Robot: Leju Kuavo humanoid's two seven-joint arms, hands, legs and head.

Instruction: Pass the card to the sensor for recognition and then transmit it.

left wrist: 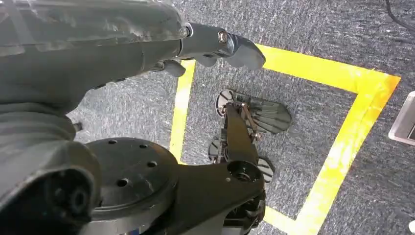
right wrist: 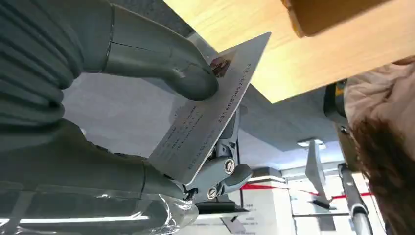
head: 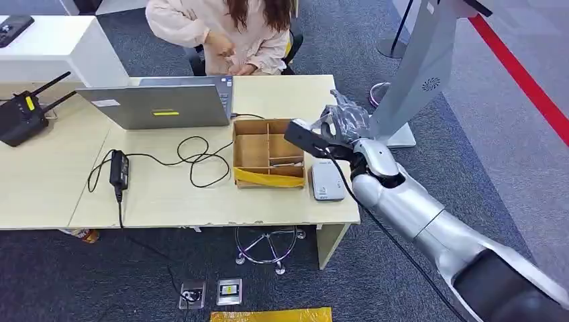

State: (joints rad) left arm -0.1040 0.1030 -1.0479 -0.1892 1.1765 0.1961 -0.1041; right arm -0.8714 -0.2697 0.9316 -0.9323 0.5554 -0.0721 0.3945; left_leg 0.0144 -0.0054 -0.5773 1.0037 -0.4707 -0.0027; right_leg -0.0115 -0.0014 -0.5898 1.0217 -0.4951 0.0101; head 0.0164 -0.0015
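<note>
The card [right wrist: 208, 115], a thin pale rectangle printed with lines of text and a small picture near one corner, is held in the right hand [head: 342, 124], pinched between the thick grey thumb [right wrist: 166, 68] pressing on its printed face and the darker fingers [right wrist: 222, 171] behind it; roughly half its length projects free beyond the grip. In the head view the right hand is raised above the right end of the wooden table [head: 168, 194], just behind the small white card reader [head: 327, 181] lying flat near the table's edge. Judged from its look, the card is light, stiff and smooth, hence liable to slide or pivot in a pinch; the hold is best kept on the flat faces at one end, leaving the far end exposed to meet the sensor. Beside the reader stands a partitioned cardboard box [head: 268, 153] with yellow tape along its front. Further left lie a tangled black cable [head: 198, 157], a power adapter [head: 119, 168] and an open laptop [head: 161, 104]. A person in a pale top [head: 228, 37] sits behind the table. The left hand [left wrist: 215, 46] hangs over grey carpet marked with yellow tape [left wrist: 342, 147], holding nothing, its fingers loosely extended.
</note>
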